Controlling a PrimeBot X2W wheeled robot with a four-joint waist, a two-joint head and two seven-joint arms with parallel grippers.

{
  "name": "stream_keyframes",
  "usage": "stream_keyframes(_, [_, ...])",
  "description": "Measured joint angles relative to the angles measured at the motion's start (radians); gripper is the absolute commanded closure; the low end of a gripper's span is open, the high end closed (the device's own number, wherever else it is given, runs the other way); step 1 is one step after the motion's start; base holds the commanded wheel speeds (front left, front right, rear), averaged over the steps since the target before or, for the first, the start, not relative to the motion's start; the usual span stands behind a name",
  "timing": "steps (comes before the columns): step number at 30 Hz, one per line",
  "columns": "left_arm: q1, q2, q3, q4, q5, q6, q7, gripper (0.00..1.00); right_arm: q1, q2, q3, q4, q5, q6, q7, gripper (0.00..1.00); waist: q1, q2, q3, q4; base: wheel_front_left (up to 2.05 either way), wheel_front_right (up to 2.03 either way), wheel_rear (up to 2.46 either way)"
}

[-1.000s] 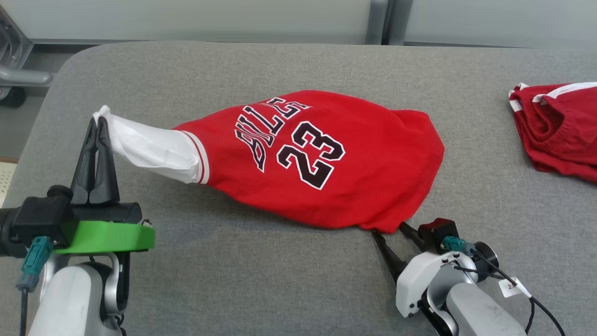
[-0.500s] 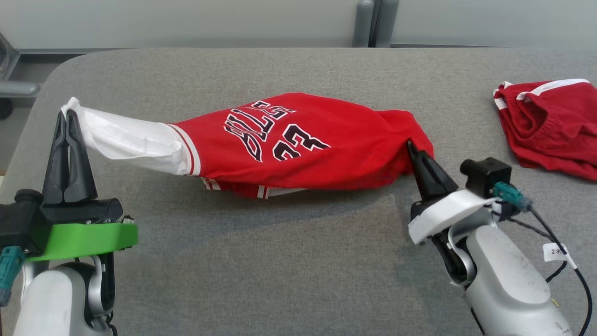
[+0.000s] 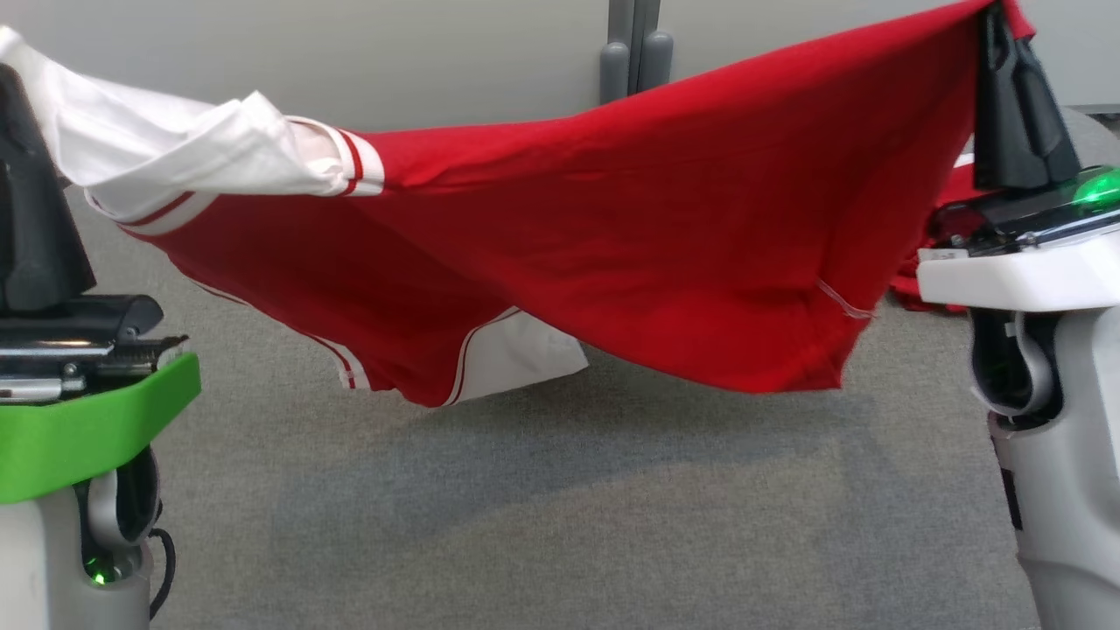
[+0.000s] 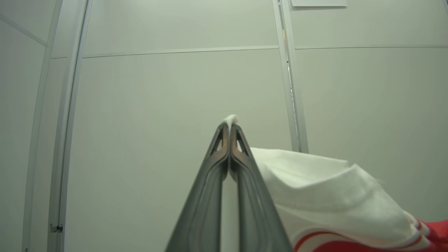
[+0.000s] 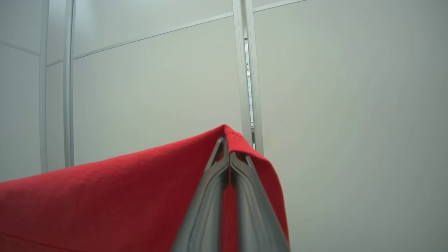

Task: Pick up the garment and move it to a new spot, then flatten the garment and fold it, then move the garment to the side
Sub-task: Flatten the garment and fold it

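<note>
The garment [image 3: 612, 236], a red jersey with white sleeves, hangs stretched in the air between both grippers above the grey table [image 3: 560, 507]. My left gripper [image 3: 22, 79] is shut on the end of a white sleeve [image 3: 157, 149] at the upper left; in the left wrist view the white cloth [image 4: 315, 189] pokes out past the closed tips of that gripper [image 4: 230, 126]. My right gripper [image 3: 997, 17] is shut on a red corner at the upper right; the right wrist view shows red fabric [image 5: 105, 199] draped over its closed tips [image 5: 226, 140]. The jersey's lower edge sags toward the table.
A second red garment [image 3: 936, 262] lies on the table at the right, mostly hidden behind the right arm and the lifted jersey. A pale partition wall [image 3: 437, 52] with a vertical post [image 3: 634, 44] stands behind the table.
Both grippers have risen and lifted the jersey off the table, spreading it between them. The right gripper closed on the jersey's corner before the lift. The head camera has also shifted.
</note>
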Motion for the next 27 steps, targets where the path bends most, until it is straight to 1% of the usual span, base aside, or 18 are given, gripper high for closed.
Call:
stream_keyframes(4, [-0.063, 0.021, -0.006, -0.063, 0.0, -0.026, -0.003, 1.0, 0.0, -0.034, -0.039, -0.123, -0.008, 0.003, -0.002, 1.0, 0.0, 0.0, -0.031, -0.02, 0.0, 0.0, 0.0])
stream_keyframes(6, [-0.084, 0.039, -0.019, -0.05, 0.0, -0.04, 0.001, 1.0, 0.002, -0.044, -0.034, -0.122, 0.002, 0.014, -0.003, 1.0, 0.0, 0.0, -0.04, -0.026, 0.0, 0.0, 0.0])
stream_keyframes(9, [-0.113, 0.042, -0.028, 0.026, -0.033, -0.053, 0.047, 1.0, 0.002, -0.061, 0.01, -0.062, 0.021, 0.033, 0.003, 1.0, 0.0, 0.0, -0.045, -0.032, 0.0, 0.0, 0.0])
stream_keyframes(13, [-0.122, 0.042, -0.036, 0.147, -0.049, -0.06, 0.095, 1.0, -0.009, -0.065, 0.074, 0.042, 0.039, 0.044, 0.058, 1.0, 0.0, 0.0, -0.04, -0.035, 0.0, 0.0, 0.0])
stream_keyframes(16, [-0.143, 0.035, -0.039, 0.177, -0.058, -0.06, 0.108, 1.0, -0.062, -0.066, 0.083, 0.077, 0.053, 0.044, 0.079, 1.0, 0.0, 0.0, -0.03, -0.036, 0.0, 0.0, 0.0])
stream_keyframes(19, [-0.171, 0.017, -0.056, 0.191, -0.064, -0.06, 0.122, 1.0, -0.091, -0.089, 0.093, 0.119, 0.071, 0.044, 0.15, 1.0, 0.0, 0.0, -0.02, -0.031, 0.0, 0.0, 0.0])
stream_keyframes(22, [-0.167, 0.012, -0.06, 0.213, -0.067, -0.061, 0.126, 1.0, -0.067, -0.105, 0.109, 0.156, 0.084, 0.044, 0.183, 1.0, 0.0, 0.0, -0.011, -0.022, 0.0, 0.0, 0.0])
stream_keyframes(27, [-0.106, 0.004, -0.047, 0.236, -0.085, -0.059, 0.123, 1.0, 0.005, -0.104, 0.112, 0.172, 0.118, 0.044, 0.186, 1.0, 0.0, 0.0, 0.007, -0.007, 0.0, 0.0, 0.0])
